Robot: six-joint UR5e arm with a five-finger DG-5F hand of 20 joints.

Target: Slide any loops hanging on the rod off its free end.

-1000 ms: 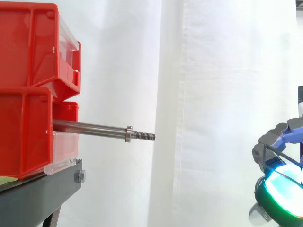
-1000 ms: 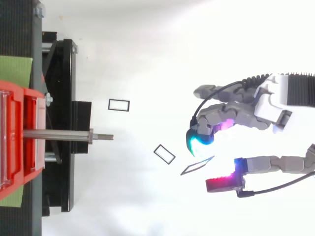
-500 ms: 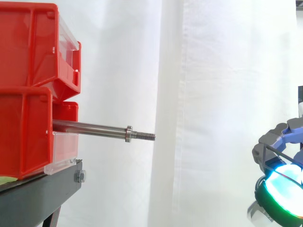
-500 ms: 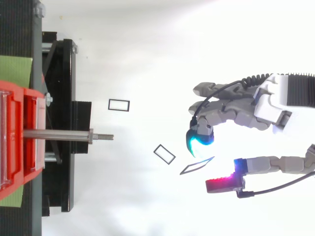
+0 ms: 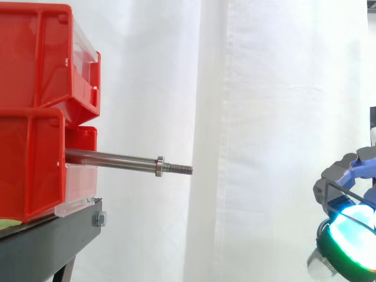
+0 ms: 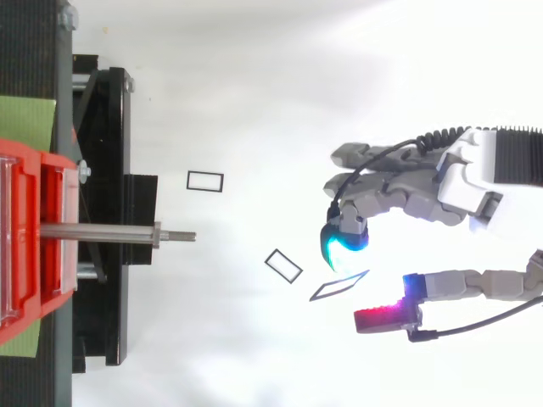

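Legible text, labels, brands, numbers, signs: none readable in either view

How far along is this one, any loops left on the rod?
Looks done: the rod is bare to its free end, and three loops show clear of it in the top view. Nothing is in progress: the hand hangs well away from the rod. Nothing visibly left.
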